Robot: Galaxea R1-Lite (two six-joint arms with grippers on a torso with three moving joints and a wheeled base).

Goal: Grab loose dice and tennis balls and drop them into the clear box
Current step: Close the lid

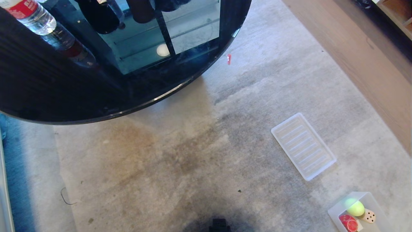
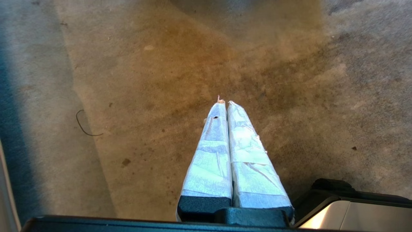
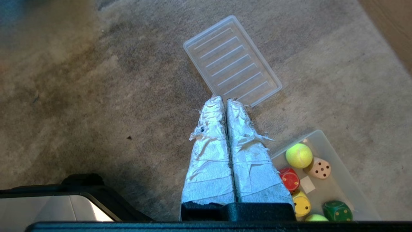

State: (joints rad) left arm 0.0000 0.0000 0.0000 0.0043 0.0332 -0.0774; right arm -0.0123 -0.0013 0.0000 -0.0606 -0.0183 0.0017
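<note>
Jaws pressed together and empty on both arms: the left gripper (image 2: 224, 103) and the right gripper (image 3: 224, 100) hang over the stained carpet (image 1: 180, 154). Nearest the robot, at its right, the clear box (image 3: 341, 183) sits on the carpet holding a tennis ball (image 3: 299, 155), a second tennis ball (image 3: 316, 218) at the view's edge, and the red (image 3: 290, 179), beige (image 3: 319, 168), yellow (image 3: 302, 203) and green dice (image 3: 337, 211). Beyond it lies a ribbed tray (image 1: 303, 146). Farther off, a dark round desk (image 1: 64, 96) carries a water bottle (image 1: 32, 14).
</note>
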